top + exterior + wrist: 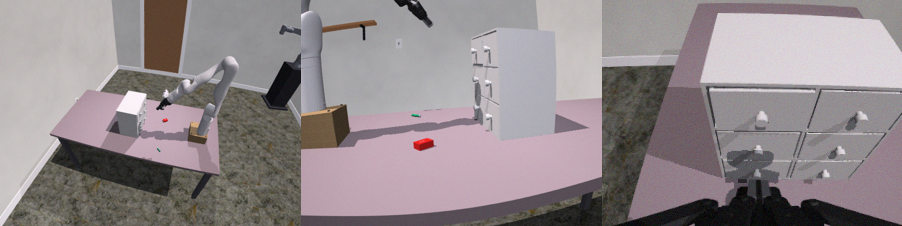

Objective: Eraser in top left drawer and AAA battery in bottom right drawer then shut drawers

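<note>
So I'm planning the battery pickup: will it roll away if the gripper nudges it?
Probably. The battery is a small green cylinder lying on its side on the flat table, so a sideways nudge would likely roll it. It looks stiff and light, and nothing beside it would stop it. The shut gripper would have to open first.

The scene is evenly and brightly lit; hard shadows are cast on the table (94, 117) beside the chest (130, 113), its edge is bent in the exterior view, and slight blur is seen everywhere
</note>
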`<state>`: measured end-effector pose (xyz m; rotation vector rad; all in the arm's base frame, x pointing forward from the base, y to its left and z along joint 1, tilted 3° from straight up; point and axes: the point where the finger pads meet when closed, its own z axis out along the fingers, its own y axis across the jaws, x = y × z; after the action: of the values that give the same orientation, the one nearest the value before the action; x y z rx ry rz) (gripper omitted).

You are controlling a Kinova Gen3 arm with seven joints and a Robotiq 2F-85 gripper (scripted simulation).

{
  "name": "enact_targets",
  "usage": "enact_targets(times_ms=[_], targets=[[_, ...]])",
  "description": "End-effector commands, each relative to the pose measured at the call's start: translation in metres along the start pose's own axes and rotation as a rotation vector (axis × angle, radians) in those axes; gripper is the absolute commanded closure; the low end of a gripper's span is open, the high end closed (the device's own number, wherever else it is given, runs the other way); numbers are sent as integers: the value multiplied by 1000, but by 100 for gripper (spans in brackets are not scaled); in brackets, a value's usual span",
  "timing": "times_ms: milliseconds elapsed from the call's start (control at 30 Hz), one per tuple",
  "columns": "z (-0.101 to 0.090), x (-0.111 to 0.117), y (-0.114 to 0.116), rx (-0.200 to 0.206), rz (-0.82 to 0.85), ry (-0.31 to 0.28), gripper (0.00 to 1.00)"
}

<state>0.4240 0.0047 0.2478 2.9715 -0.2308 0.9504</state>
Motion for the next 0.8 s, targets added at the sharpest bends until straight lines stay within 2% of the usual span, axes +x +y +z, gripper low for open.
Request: enact_targets(times_ms=[0, 133, 633, 767], targets=[[-4, 7, 5, 4, 15, -8, 100], [-7, 7, 4, 5, 15, -24, 100], [-26, 7, 5, 5, 14, -159, 100], [-29, 6, 4, 6, 14, -178, 100]])
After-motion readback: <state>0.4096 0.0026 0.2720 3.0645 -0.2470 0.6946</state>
